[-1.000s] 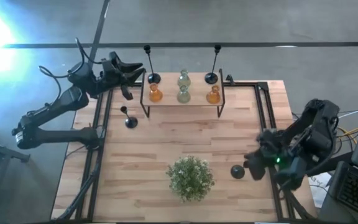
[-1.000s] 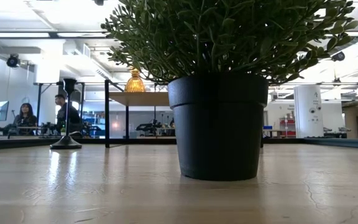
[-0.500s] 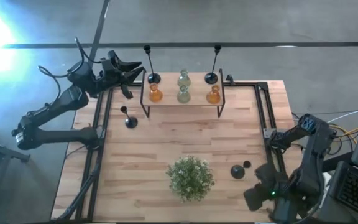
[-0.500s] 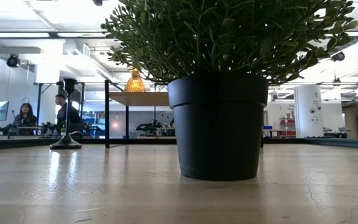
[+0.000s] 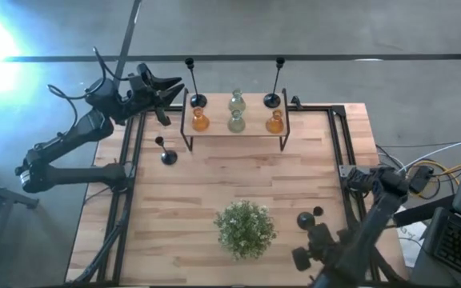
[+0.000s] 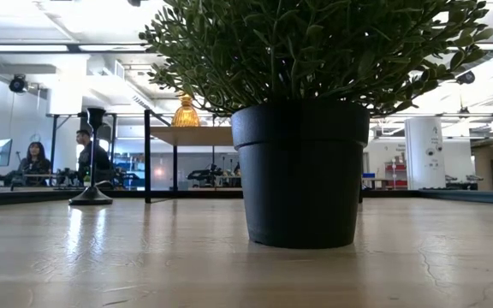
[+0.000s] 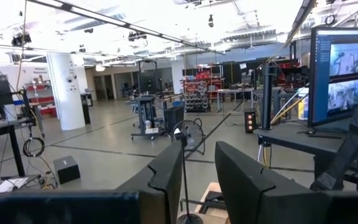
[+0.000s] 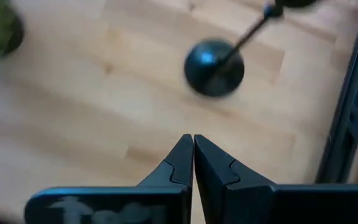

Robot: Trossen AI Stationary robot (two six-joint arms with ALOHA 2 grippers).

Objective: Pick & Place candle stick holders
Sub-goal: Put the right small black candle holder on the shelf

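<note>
A short black candle stick holder (image 5: 306, 220) stands on its round base at the near right of the table, also seen in the right wrist view (image 8: 214, 67). My right gripper (image 5: 299, 258) (image 8: 193, 142) hovers shut just nearer than it, pointing down. A second short black holder (image 5: 166, 156) (image 6: 91, 195) stands at the left. Two tall black holders (image 5: 198, 100) (image 5: 272, 100) and several amber and pale green glass holders (image 5: 236, 122) stand on a raised shelf (image 5: 234, 133) at the far edge. My left gripper (image 5: 178, 88) (image 7: 199, 171) is open, held high left of the shelf, with nothing in it.
A bushy green plant in a black pot (image 5: 245, 228) (image 6: 302, 171) stands near the table's middle front, left of the right-hand holder. Black frame rails (image 5: 344, 160) run along the table's left and right sides. Bare wood lies between the shelf and the plant.
My right gripper has swung from beside the near-right holder toward the table's near edge, sunk lower and tipped to point more steeply down, staying shut. The holders have not moved.
</note>
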